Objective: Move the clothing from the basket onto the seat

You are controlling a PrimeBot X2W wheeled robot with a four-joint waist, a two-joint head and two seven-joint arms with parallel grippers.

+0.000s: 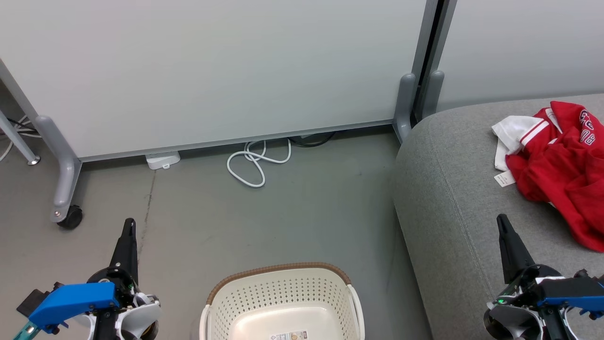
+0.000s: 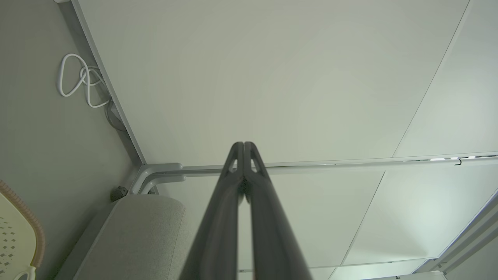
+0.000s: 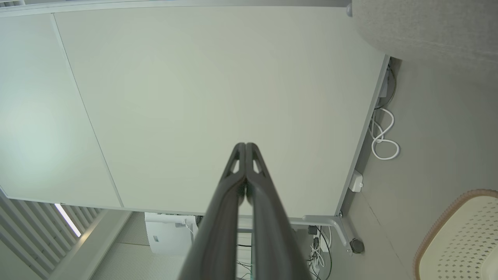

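Note:
The red clothing [image 1: 564,167] with white trim and lettering lies crumpled on the grey seat [image 1: 453,198] at the right. The cream basket [image 1: 283,297] with a brown rim stands on the floor at the bottom centre, and its visible inside holds no fabric. My left gripper [image 1: 129,224] is shut and points forward over the floor, left of the basket. My right gripper [image 1: 501,219] is shut above the seat's front, below the clothing. In the left wrist view my left gripper [image 2: 243,144] has its fingers pressed together, as does my right gripper [image 3: 246,146] in the right wrist view.
A white partition panel [image 1: 212,71] on castor feet [image 1: 70,217] stands behind the floor area. A coiled white cable [image 1: 255,163] and a small white box [image 1: 163,159] lie at its base. The basket rim [image 3: 439,221] and the seat edge [image 2: 136,229] show in the wrist views.

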